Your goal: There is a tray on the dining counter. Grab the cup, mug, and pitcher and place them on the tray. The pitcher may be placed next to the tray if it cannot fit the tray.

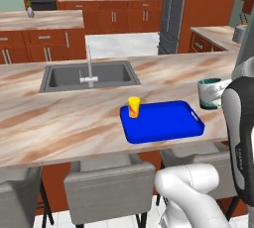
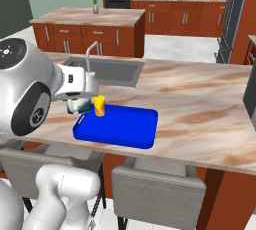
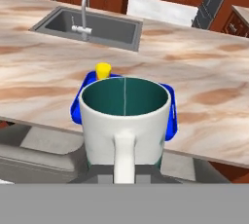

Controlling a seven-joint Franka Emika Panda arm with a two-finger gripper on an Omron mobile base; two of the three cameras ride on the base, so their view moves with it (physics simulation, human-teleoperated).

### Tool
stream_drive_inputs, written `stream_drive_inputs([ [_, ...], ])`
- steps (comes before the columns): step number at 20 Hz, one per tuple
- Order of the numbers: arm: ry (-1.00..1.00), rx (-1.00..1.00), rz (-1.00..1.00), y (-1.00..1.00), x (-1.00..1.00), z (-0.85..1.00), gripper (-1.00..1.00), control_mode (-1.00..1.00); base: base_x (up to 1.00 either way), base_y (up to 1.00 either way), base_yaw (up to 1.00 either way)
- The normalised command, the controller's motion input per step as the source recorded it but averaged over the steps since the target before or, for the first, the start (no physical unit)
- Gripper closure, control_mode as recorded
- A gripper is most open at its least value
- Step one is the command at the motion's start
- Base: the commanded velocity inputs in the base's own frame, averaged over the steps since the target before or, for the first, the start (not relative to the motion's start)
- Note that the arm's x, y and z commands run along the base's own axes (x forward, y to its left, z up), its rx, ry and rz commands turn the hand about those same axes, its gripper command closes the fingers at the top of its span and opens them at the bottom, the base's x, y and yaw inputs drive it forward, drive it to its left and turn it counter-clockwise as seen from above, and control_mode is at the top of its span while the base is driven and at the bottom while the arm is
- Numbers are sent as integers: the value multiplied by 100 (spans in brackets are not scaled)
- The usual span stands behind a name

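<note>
My gripper (image 2: 79,100) is shut on the white mug (image 2: 81,106) with the teal inside and holds it upright in the air, in front of the tray's near long side. In the hand view the mug (image 3: 125,121) stands large, its handle running down between my fingertips. The blue tray (image 1: 166,125) lies on the dining counter (image 1: 59,123) near its front edge. The yellow cup (image 1: 134,107) stands upright in the far left corner of the tray (image 2: 127,128). The arm partly covers the mug (image 1: 211,93) in the left base view. The pitcher is out of view.
A steel sink (image 1: 89,76) with a faucet (image 1: 89,66) is set into the counter behind the tray. Grey stools (image 1: 109,182) stand under the counter's front edge. Bare counter (image 2: 205,109) stretches past the tray's far end.
</note>
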Motion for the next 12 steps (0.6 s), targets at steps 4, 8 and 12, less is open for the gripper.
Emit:
stream_drive_inputs([
  [4, 0, 1, 6, 0, 46, -31, 100, -100, 0, 0, 0],
  [8, 0, 8, 12, 0, 28, -37, 100, -100, 0, 0, 0],
  [12, 0, 10, 14, 0, 27, -38, 100, -100, 0, 0, 0],
])
